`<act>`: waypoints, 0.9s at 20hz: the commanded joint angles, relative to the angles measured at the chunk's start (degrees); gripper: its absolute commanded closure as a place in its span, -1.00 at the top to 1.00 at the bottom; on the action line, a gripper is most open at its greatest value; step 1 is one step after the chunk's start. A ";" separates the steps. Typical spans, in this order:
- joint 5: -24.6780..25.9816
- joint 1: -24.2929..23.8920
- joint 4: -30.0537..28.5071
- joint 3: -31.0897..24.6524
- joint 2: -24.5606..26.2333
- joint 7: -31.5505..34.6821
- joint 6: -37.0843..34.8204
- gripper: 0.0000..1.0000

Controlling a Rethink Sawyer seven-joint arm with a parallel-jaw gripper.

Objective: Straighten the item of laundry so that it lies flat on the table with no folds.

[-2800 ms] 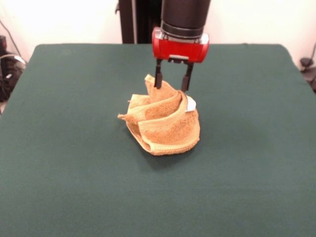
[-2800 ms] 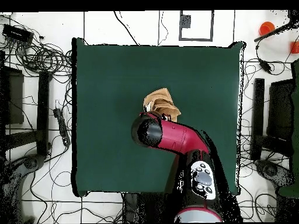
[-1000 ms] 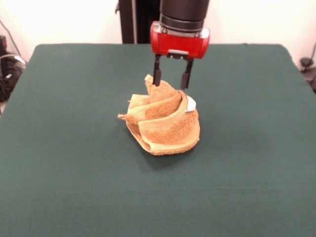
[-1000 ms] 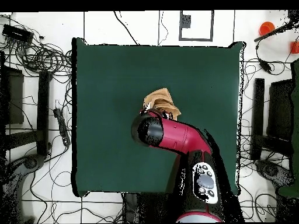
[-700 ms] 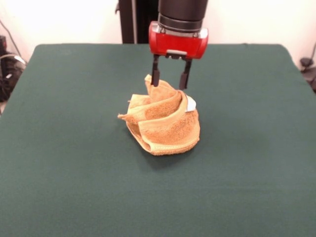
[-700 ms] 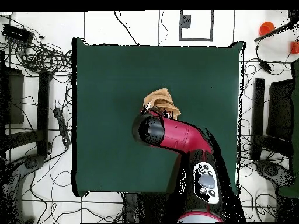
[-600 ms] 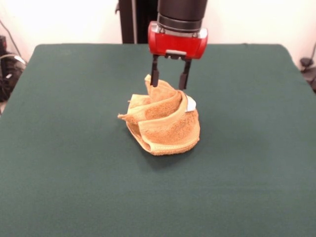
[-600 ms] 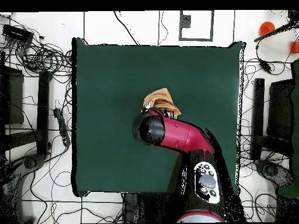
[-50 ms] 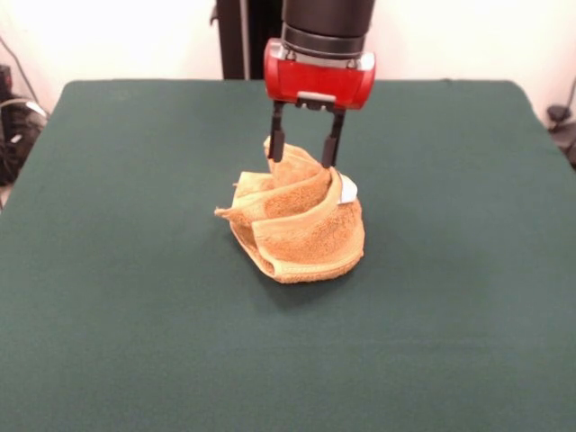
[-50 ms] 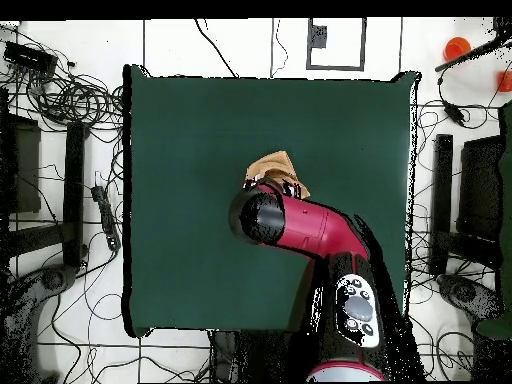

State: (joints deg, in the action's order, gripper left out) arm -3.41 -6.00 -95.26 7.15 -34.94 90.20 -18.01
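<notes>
Well, bench (image 9: 126, 297): dark green, carrying everything.
Arm (image 10: 320, 232): red and black, hanging over the bench's middle.
Towel (image 9: 301, 229): golden-tan, lying crumpled in folds mid-bench, white label (image 9: 347, 190) showing.
Jaws (image 9: 303, 148): standing apart, straddling the towel's top fold, gripping nothing.

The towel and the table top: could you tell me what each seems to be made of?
The towel looks like golden-tan terry cloth: a nubby looped pile, flat woven border bands and soft crumpled folds. The table top seems covered in dark green felt or a similar matte fabric: no shine, even colour, though the weave is too fine to confirm.
</notes>
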 commanded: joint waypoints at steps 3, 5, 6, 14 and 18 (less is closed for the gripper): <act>-0.53 1.47 0.82 -2.25 6.56 10.75 0.60 1.00; -0.55 1.48 0.44 -2.36 6.71 11.03 1.35 1.00; -0.58 1.49 0.29 -2.40 6.70 11.14 1.55 1.00; -0.46 1.09 -0.47 -2.94 6.96 11.11 3.02 1.00; -0.38 0.88 0.08 -3.16 7.73 10.89 3.66 1.00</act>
State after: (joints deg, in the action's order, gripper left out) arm -3.42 -6.00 -94.90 7.15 -31.93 90.20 -17.68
